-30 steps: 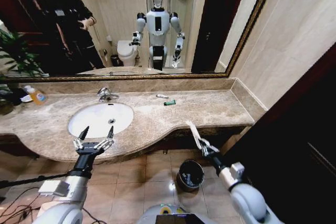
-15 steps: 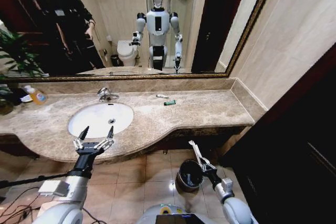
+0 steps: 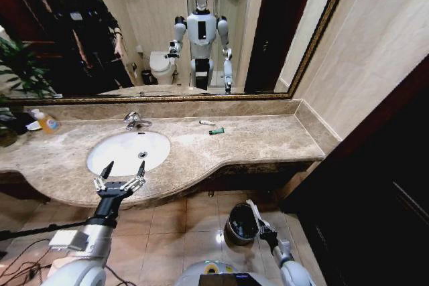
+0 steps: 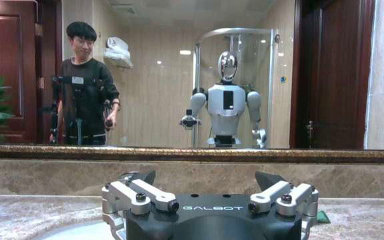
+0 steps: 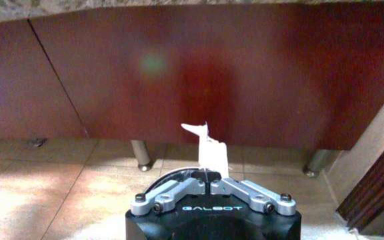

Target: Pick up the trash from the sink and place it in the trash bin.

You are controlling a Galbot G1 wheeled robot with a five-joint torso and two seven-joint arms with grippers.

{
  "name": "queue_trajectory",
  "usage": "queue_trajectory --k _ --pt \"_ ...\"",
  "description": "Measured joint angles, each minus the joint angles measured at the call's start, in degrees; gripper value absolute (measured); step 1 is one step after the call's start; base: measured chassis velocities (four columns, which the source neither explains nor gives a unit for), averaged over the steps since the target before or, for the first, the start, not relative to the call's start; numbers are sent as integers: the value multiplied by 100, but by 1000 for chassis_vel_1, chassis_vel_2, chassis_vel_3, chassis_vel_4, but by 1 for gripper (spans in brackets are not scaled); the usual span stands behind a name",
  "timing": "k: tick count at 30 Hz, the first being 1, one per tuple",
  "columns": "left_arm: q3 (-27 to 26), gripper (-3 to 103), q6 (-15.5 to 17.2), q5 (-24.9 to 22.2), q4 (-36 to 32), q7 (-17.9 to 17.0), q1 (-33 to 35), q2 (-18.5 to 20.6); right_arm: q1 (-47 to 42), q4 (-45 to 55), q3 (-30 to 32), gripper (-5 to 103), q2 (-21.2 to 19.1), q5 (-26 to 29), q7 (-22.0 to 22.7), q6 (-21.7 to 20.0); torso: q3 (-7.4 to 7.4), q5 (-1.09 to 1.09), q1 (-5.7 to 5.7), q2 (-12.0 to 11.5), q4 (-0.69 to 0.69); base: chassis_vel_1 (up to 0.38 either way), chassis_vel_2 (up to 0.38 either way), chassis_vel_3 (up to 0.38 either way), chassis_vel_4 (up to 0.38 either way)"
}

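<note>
My right gripper (image 3: 263, 224) hangs low near the floor, shut on a white strip of crumpled paper (image 3: 253, 209). It sits right beside the dark round trash bin (image 3: 241, 224), and the strip rises over the bin's right rim. In the right wrist view the paper (image 5: 212, 154) stands up from the shut right gripper (image 5: 209, 183). My left gripper (image 3: 121, 173) stays open above the counter's front edge, just before the white oval sink (image 3: 124, 153). A small white tube (image 3: 206, 122) and a green tube (image 3: 216, 130) lie on the counter right of the sink.
A chrome faucet (image 3: 134, 120) stands behind the basin. A clear bottle of orange liquid (image 3: 45, 122) is at the far left of the marble counter (image 3: 268, 142). Red wooden cabinet fronts (image 5: 178, 75) run under the counter. A dark door (image 3: 382, 185) closes off the right side.
My right arm has dropped from beside the counter edge down to the trash bin, carrying the paper strip. The left arm has not moved.
</note>
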Motion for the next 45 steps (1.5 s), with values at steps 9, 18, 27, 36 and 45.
queue_trajectory --k 9,18,27,36,45 --pt "0 100 0 0 0 0 0 0 363 -327 -318 0 123 12 109 17 0 0 0 0 0 0 0 0 0" --pt "0 100 0 0 0 0 0 0 528 -527 -341 0 174 -8 110 38 0 0 0 0 0 0 0 0 0" --pt "0 100 0 0 0 0 0 0 530 -480 -326 23 159 -4 233 66 0 0 0 0 0 0 0 0 0" --pt "0 100 0 0 0 0 0 0 474 -446 -334 55 195 -19 285 105 0 0 0 0 -1 0 0 0 0" --pt "0 100 0 0 0 0 0 0 394 -270 -336 88 185 -26 291 104 0 0 0 0 0 0 0 0 0"
